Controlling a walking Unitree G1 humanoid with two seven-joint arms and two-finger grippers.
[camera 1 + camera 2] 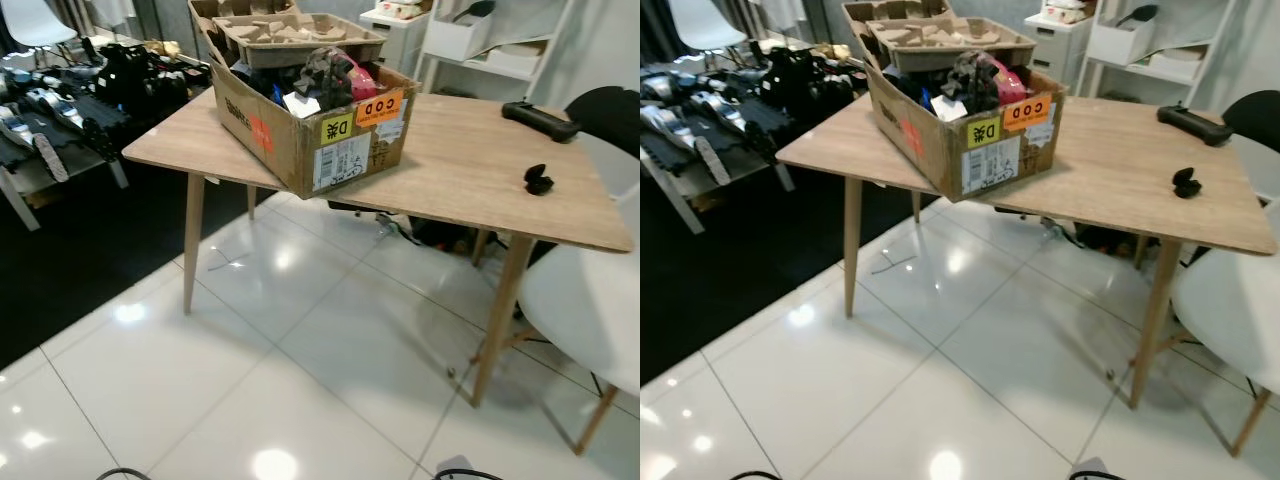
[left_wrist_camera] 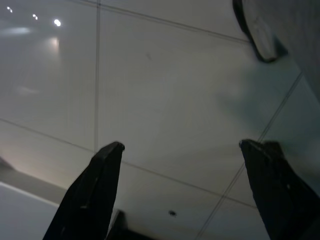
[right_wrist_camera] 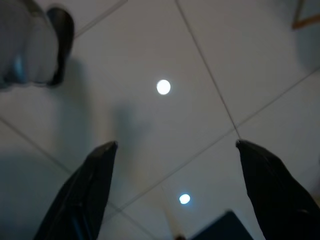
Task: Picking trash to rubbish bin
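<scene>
Two long black fingers, tapering to blunt tips, are seen on the left gripper [image 2: 180, 147]. The right gripper [image 3: 176, 145] is built alike: two matte black fingers, broad at the base, narrow at the tip.

Head stereo downward; wrists toward floor [image 2: 165, 100]

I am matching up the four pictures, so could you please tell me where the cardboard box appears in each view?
Left eye view: the box is at top centre, on the table's left part, one corner overhanging the near edge.
Right eye view: the box is at top centre, in the same spot on the table.
Left wrist view: floor tiles beyond the open left gripper.
Right wrist view: floor tiles beyond the open right gripper.
Shared landmark: the orange sticker on the box.
</scene>
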